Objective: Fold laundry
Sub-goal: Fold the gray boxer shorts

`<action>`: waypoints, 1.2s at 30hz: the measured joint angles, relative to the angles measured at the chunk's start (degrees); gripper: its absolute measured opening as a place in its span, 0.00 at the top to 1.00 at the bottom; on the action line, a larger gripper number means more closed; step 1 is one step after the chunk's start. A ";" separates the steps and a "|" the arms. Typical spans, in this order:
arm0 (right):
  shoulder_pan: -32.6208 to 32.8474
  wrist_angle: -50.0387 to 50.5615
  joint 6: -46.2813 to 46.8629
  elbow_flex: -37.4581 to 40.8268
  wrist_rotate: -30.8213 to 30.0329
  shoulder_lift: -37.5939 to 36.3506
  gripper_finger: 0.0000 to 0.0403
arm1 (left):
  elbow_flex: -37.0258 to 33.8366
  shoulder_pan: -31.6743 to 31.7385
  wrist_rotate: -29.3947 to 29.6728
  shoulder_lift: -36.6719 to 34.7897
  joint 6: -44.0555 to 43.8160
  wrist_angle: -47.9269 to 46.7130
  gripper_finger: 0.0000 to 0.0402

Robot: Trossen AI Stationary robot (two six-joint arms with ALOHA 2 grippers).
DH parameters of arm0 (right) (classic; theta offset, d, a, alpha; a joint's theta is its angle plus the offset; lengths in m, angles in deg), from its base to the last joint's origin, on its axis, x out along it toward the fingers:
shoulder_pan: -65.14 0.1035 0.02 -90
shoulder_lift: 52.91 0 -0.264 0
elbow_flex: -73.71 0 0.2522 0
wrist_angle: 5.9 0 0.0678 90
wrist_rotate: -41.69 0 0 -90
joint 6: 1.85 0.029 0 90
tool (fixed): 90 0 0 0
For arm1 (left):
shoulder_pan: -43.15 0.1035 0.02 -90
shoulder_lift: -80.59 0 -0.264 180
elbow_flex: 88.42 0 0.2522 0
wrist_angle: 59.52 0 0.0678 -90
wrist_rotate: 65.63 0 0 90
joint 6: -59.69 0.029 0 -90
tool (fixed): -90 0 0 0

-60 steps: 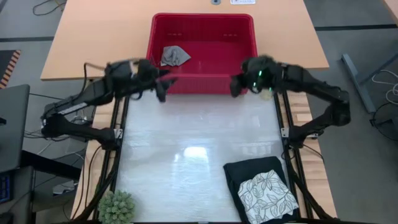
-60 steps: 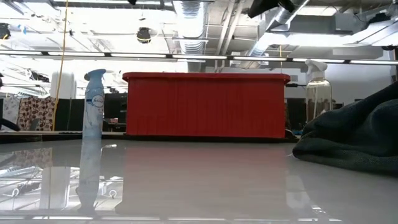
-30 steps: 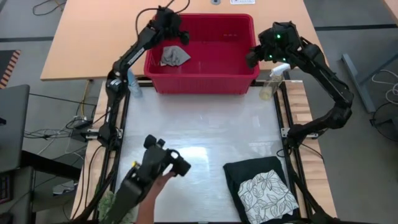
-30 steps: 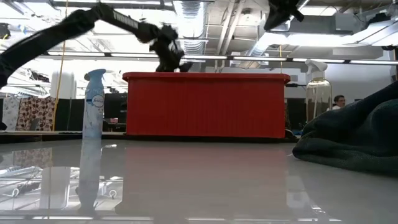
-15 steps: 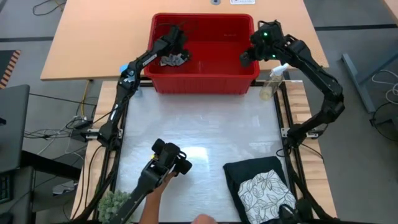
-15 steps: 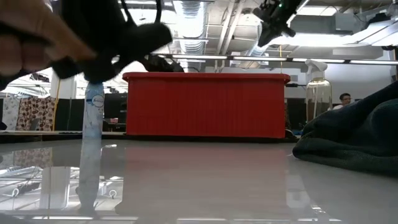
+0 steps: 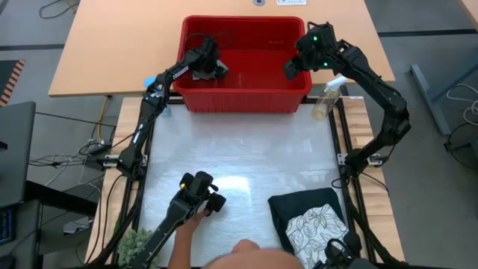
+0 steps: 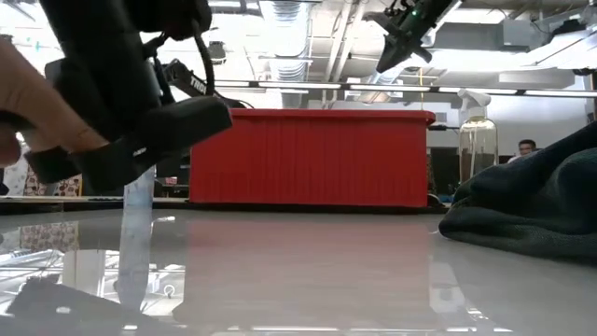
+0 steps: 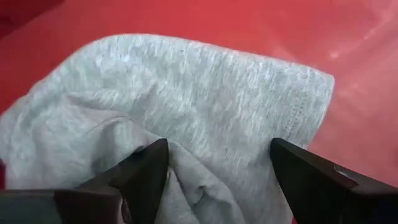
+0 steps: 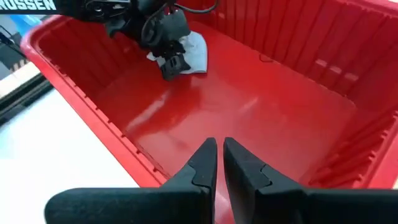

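Where it hovered above a second ago, the left gripper (image 7: 211, 66) now straddles the small crumpled grey cloth (image 9: 186, 112) with spread fingers (image 9: 146, 174), while the right gripper (image 10: 216, 163) hangs shut over the red plastic basket (image 7: 299, 33).

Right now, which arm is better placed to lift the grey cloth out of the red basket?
Left. The left gripper has its jaws open astride the grey cloth in the red basket. The right gripper, jaws shut, hovers over the basket's opposite side.
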 joint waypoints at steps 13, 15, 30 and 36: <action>-1.05 -2.49 -0.01 0.00 0.43 -0.02 0.86 | 1.29 0.10 -6.79 1.75 -2.30 -3.58 0.92; -1.41 -2.49 0.00 0.00 0.43 -0.02 0.86 | 0.94 0.14 -8.12 1.04 -4.77 -2.94 0.96; -2.69 -6.94 -3.04 0.00 0.39 -0.04 0.86 | 0.84 -1.24 -14.43 -15.82 -13.97 0.42 1.00; -4.03 -9.70 -5.51 0.00 4.35 -0.04 0.86 | 1.06 -3.95 -24.14 -28.28 -18.26 1.35 1.00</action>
